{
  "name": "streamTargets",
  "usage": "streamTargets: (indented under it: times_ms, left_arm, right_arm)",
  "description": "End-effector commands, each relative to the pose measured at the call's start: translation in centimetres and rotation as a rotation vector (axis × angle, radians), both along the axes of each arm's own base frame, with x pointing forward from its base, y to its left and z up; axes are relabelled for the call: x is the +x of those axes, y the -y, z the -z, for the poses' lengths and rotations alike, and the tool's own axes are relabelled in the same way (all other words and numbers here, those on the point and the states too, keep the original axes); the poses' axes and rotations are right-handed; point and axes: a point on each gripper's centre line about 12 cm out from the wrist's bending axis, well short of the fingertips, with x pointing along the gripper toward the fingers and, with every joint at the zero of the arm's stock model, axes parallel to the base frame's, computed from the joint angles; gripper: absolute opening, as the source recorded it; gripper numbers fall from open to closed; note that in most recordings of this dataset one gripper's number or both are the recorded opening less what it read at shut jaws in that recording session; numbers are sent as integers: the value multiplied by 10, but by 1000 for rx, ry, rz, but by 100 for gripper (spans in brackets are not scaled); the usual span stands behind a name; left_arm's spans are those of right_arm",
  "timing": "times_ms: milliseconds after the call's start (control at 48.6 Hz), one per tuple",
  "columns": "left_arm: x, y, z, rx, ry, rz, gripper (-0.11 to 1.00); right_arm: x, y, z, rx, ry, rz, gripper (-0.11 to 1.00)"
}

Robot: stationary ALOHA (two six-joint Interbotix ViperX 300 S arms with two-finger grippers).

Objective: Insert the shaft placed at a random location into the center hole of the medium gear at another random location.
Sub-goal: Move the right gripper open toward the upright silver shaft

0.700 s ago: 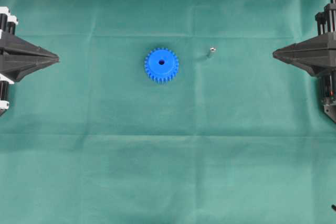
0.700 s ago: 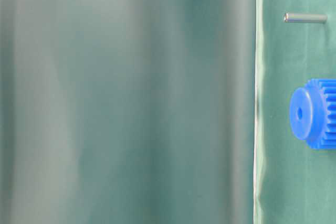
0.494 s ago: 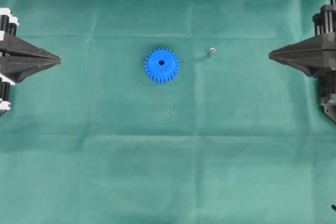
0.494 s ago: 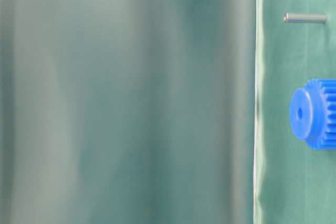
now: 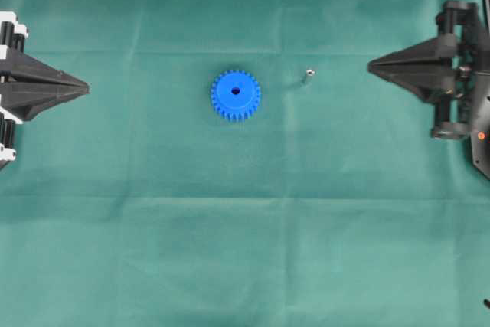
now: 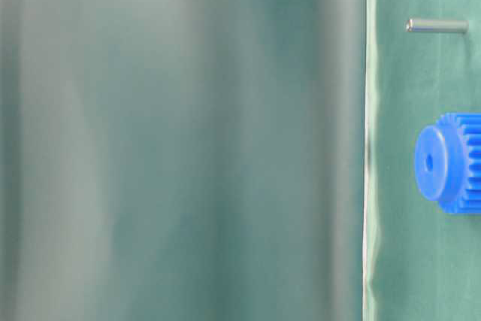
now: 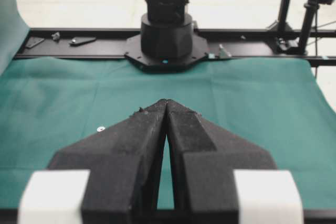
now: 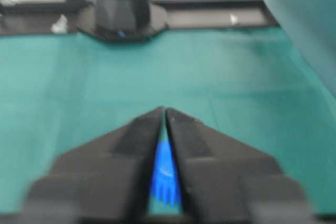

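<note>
Two black grippers are seen at opposite edges of the green cloth in the overhead view, and nothing is held by either. The left gripper is kept at the left edge, its pointed fingers pressed together at the tips; in its own wrist view the tips are seen touching, with only a thin slit further back. The right gripper is found at the right edge, pointing toward the middle, its fingers likewise brought to a point; in its blurred wrist view only a narrow gap is left between them, through which a strip of blue is glimpsed.

The blue gear is laid flat near the middle of the cloth, well apart from both grippers, with its dark centre hole facing up and unfilled. The pin is seen on the cloth to the right of the gear, apart from it and between it and the right gripper. In the table-level view the pin and the gear are shown separately, not touching
</note>
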Motion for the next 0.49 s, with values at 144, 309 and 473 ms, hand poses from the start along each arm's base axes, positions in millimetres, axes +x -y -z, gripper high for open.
streamTargets:
  times_ms: [144, 309, 473]
  left_arm:
    - [2, 0, -5, 5, 8, 1, 0]
    - [2, 0, -4, 6, 5, 1, 0]
    - [2, 0, -4, 6, 3, 1, 0]
  right_arm:
    - [22, 17, 34, -19, -68, 54, 80]
    - [34, 25, 72, -12, -156, 73, 78]
    - [47, 31, 98, 0, -201, 86, 82]
